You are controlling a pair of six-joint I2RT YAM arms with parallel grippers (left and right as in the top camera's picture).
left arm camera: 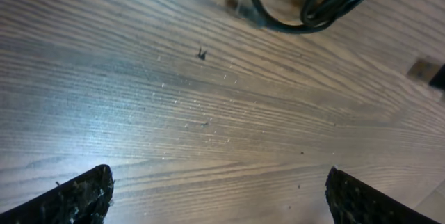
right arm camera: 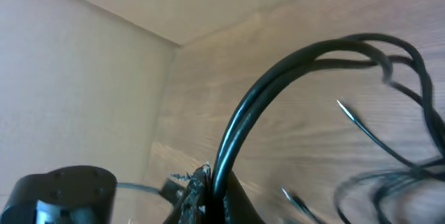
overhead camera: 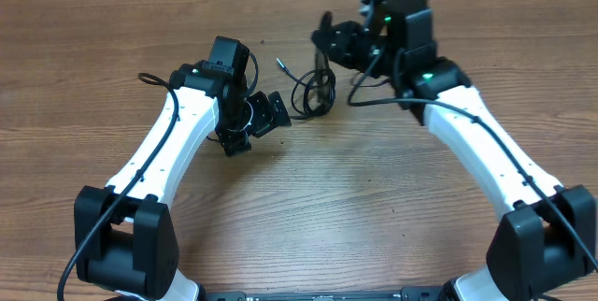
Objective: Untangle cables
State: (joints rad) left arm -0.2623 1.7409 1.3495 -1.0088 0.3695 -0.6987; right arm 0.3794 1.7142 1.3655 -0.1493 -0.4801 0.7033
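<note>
Several cables (right arm camera: 243,123) sit pinched in the right hand (right arm camera: 207,190).

1. A brown wooden table (overhead camera: 308,198) with long grain carries everything.
2. The cables (overhead camera: 313,91), a loose black tangle, rest their lower loops on it between the left pincer (left arm camera: 219,206) and the right pincer (right arm camera: 205,196).
3. A silver-tipped plug (overhead camera: 279,60) lies on the wood beyond the left pincer, beside the tangle.
4. Ahead of the left pincer, the wood carries pale specks and a dark fleck (left arm camera: 201,53).

cables (overhead camera: 316,93) on table (overhead camera: 327,198) — centre, toward rear
</note>
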